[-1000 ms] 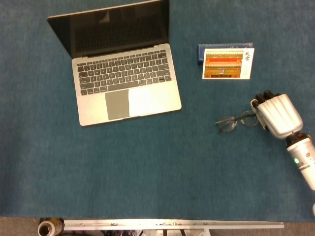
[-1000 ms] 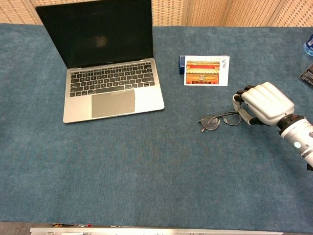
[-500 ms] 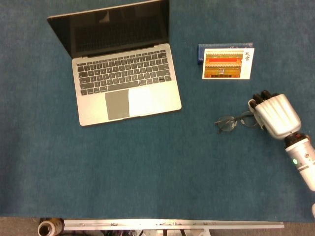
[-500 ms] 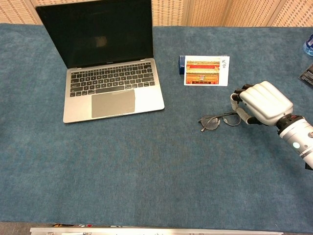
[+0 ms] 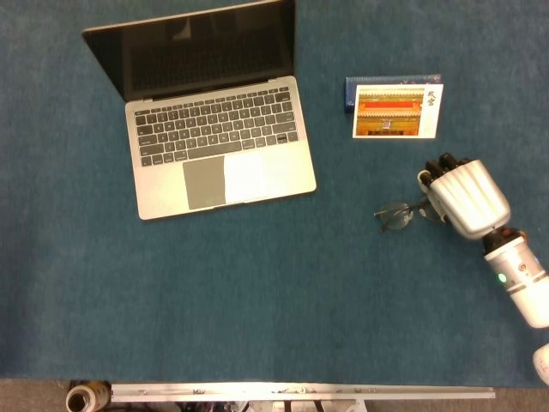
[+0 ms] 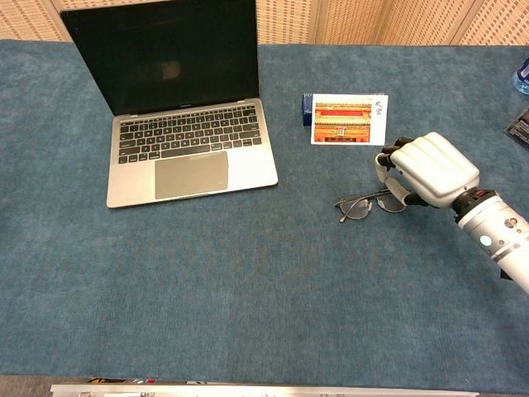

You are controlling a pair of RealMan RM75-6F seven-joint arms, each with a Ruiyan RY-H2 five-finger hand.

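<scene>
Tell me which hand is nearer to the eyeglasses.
Right. The right hand hangs over the right end of the eyeglasses, its fingers curled down at the frame; whether it grips is unclear. The left hand shows in neither view.

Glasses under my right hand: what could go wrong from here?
The right hand sits over the near end of the glasses, fingers curled down; whether it grips them cannot be told. Pressing down could bend the thin frame or a temple. A loose hold might let them slip on the cloth. The postcard lies close behind the hand, so a careless lift could knock it.
</scene>
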